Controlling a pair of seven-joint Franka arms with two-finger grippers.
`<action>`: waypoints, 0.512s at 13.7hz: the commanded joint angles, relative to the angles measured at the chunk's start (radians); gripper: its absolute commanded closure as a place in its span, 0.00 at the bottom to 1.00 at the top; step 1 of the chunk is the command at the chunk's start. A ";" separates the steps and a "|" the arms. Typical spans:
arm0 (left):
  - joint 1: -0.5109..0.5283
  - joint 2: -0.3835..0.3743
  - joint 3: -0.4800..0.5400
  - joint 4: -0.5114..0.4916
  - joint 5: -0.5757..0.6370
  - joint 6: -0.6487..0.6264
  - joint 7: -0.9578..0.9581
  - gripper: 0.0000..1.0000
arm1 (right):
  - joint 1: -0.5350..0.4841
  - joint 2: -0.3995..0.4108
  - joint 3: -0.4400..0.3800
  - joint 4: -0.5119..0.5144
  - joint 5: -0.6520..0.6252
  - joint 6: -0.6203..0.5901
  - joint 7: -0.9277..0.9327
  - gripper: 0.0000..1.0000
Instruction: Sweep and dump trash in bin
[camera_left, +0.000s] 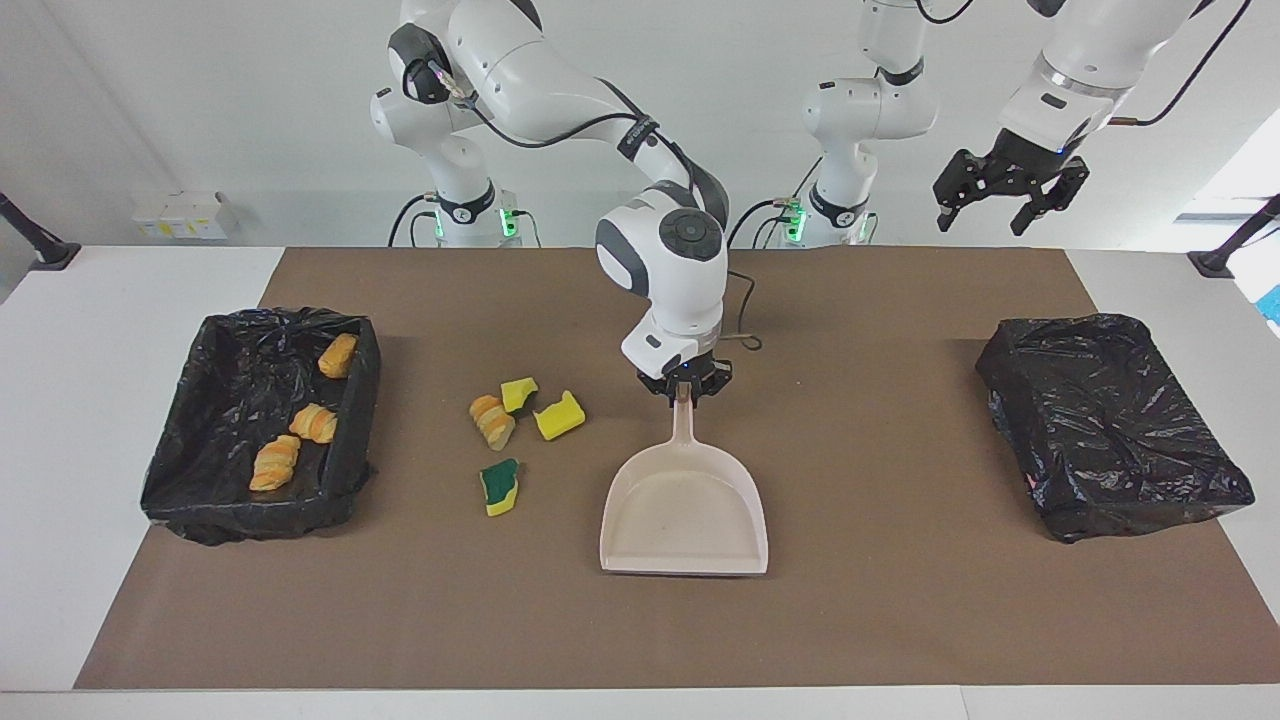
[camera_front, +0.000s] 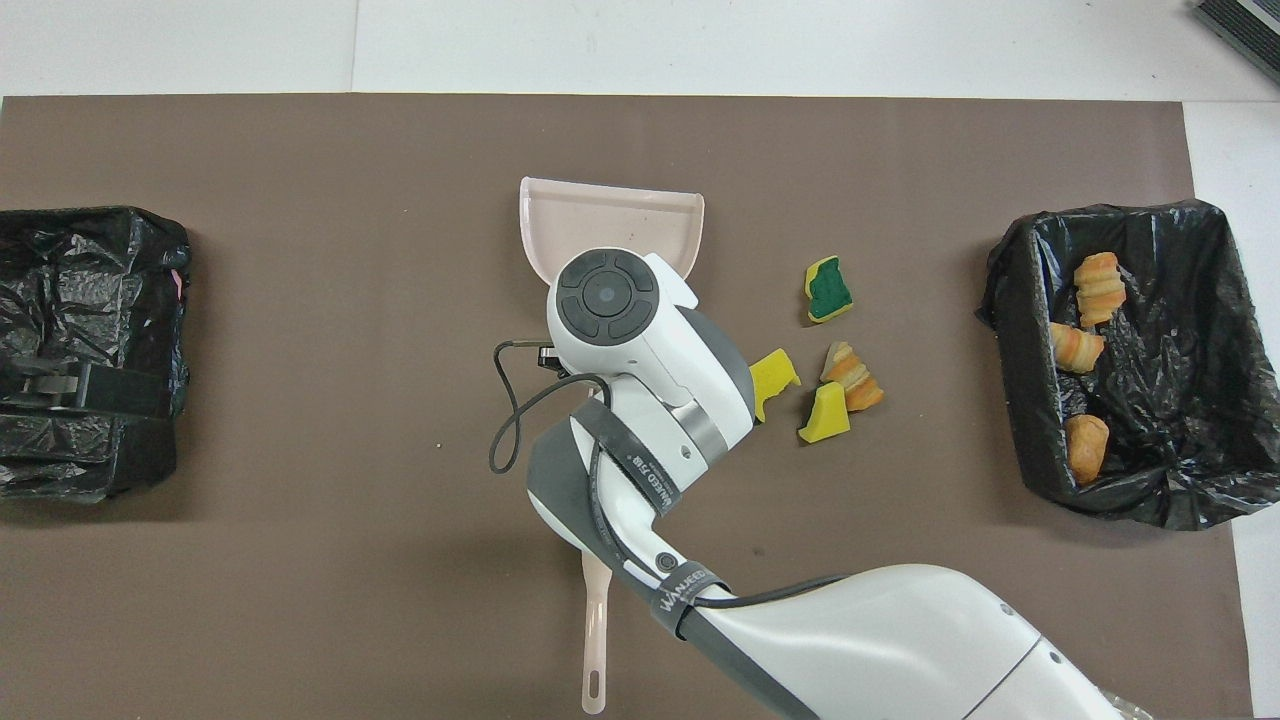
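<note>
We have the tabletop (camera_left: 900, 620) with a lined bin (camera_left: 255, 425) at the right arm's end, three bread pieces already in it, and a second bin (camera_left: 1110, 430) at the left arm's end. The dustpan (camera_left: 685, 505) hangs in our right hand (camera_left: 685, 388), which is clamped shut on its handle, mouth away from the robots. The left hand (camera_left: 1008, 195) waits spread wide, high over the table's edge. The trash (camera_left: 500, 430) lies between dustpan and filled bin. We judge it best to set the pan flat, mouth away from the robots, with the brush (camera_front: 596, 640) lying nearer the robots.

Beige dustpan (camera_left: 685, 515), yellow/green sponge bits (camera_left: 499, 486), black bins (camera_left: 255, 430).
</note>
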 joint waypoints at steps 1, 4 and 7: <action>0.008 -0.002 -0.002 0.000 0.000 0.014 0.002 0.00 | -0.006 0.010 -0.002 0.025 -0.010 0.042 0.037 0.45; 0.009 -0.002 -0.002 0.005 0.003 -0.005 -0.004 0.00 | -0.007 -0.004 -0.006 0.016 -0.022 0.046 0.040 0.00; 0.009 -0.001 0.000 0.007 0.008 -0.003 -0.004 0.00 | -0.032 -0.085 0.000 -0.030 -0.009 0.012 0.027 0.00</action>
